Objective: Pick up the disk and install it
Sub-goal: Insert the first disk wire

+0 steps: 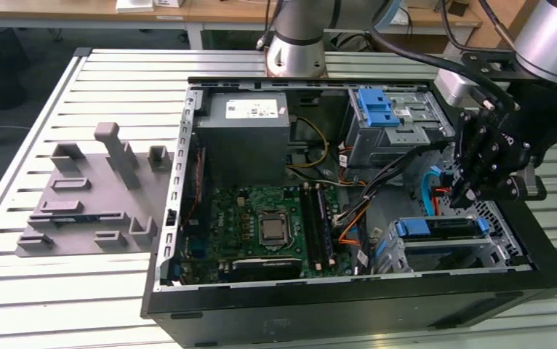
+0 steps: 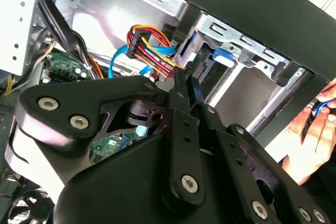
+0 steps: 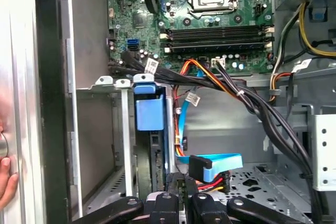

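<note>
The disk, with its blue carrier frame, sits in the metal drive cage at the near corner of the open computer case, on the exterior view's right. In the first wrist view the disk stands edge-on in the cage slot. My gripper hovers just above the cage. Its fingers come together at the tips in the second wrist view, where the gripper is nearly shut with a cable plug held between them, close to the disk's connector end. In the first wrist view the gripper is beside the disk's end.
Blue, orange and black cables run close around the gripper. A grey power supply, a blue clip and the motherboard fill the case. A person's hand rests outside the case wall. A grey fixture lies on the exterior view's left.
</note>
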`<state>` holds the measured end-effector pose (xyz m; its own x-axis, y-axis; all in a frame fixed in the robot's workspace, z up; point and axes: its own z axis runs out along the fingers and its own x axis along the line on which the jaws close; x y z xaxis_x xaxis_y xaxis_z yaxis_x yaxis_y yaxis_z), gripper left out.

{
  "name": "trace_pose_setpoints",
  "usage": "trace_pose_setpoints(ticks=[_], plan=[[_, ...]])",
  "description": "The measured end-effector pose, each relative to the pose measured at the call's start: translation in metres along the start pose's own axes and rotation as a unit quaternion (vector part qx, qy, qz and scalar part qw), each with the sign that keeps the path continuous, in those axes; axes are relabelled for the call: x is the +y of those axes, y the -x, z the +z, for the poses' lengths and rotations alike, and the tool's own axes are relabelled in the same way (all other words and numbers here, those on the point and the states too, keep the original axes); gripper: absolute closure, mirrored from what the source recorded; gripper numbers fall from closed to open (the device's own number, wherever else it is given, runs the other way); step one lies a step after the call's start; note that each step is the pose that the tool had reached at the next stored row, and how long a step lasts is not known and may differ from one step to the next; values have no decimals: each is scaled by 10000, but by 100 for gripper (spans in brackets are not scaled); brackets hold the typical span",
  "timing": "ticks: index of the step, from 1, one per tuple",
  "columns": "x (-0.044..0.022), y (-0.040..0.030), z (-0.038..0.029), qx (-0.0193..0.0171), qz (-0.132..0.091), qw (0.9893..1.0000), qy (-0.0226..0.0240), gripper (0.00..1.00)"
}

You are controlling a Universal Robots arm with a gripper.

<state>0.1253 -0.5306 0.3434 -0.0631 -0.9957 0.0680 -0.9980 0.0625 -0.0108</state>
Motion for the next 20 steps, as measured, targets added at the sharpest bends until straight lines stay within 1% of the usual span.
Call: trace_pose_setpoints(ticks=[2, 9, 14, 18, 20], plan=[[-2, -17, 2, 0, 0, 10000, 0, 84], [-1, -20, 4, -1, 0, 10000, 0, 84], [-3, -51, 12, 0, 0, 10000, 4, 84], [-4, -65, 26, -1, -1, 10000, 21, 84], [-5, -65, 34, 3, -4, 10000, 51, 84]])
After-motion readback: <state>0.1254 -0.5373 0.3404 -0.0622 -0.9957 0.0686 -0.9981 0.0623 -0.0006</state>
